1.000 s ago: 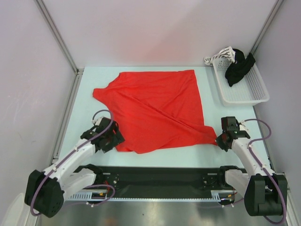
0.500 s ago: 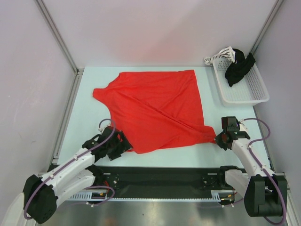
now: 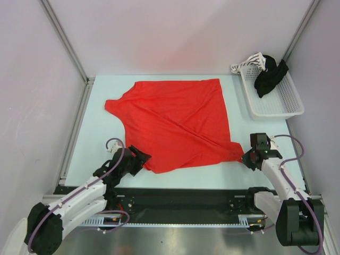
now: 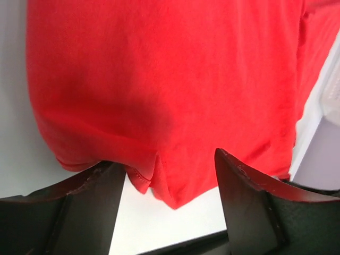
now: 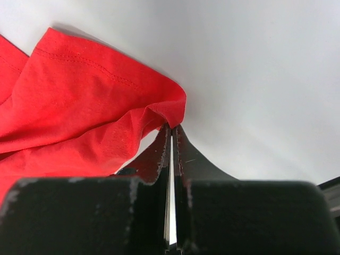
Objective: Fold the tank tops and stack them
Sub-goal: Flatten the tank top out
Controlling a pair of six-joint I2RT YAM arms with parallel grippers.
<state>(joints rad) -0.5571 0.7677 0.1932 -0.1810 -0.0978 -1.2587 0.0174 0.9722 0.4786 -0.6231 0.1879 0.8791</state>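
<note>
Left gripper (image 3: 140, 159) has slid right, spread astride the red tank top's (image 3: 175, 117) near hem, right gripper (image 3: 245, 158) pinching its near-right corner, nothing folded yet.

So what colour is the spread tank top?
Plain red tank top, best in the top external view.

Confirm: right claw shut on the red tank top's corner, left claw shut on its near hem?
No: the left claw is open at the hem of the red tank top, as the left wrist view shows. The right claw is shut on its corner.
</note>
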